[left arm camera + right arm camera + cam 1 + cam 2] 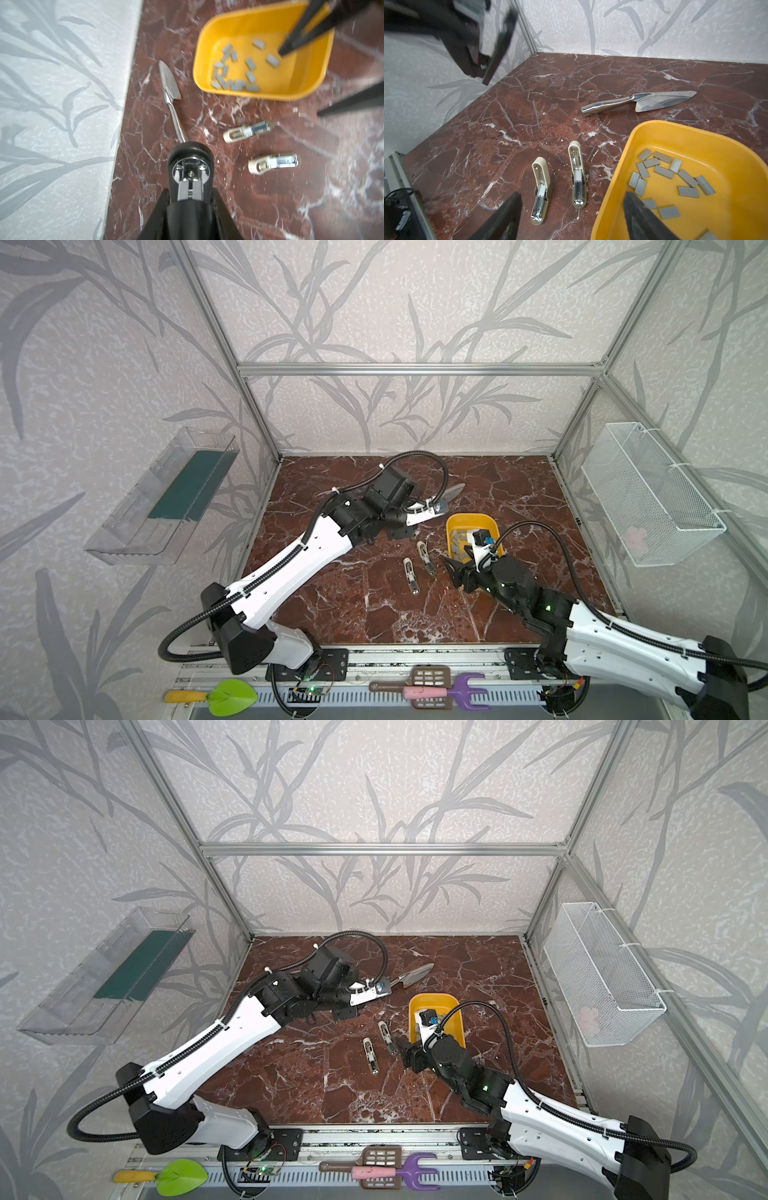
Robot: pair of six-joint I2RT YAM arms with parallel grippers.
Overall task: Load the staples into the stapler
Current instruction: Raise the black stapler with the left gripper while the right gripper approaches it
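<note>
A black stapler (190,153) with a chrome magazine sits between the fingers of my left gripper (190,195), which is shut on it above the back middle of the table (399,531). Two small beige staplers lie unfolded on the marble, one (540,187) beside the other (577,176); both top views show them (410,576) (371,1056). Several grey staples (675,178) lie loose in a yellow tray (455,523). My right gripper (572,195) is open and holds nothing. One finger hangs over the tray's near corner, the other over the marble near the beige staplers.
A shiny metal cake server (455,490) lies behind the tray. A wire basket (652,493) hangs on the right wall and a clear bin (162,497) on the left wall. Plastic toy tools (428,691) and a green trowel (228,697) lie along the front rail.
</note>
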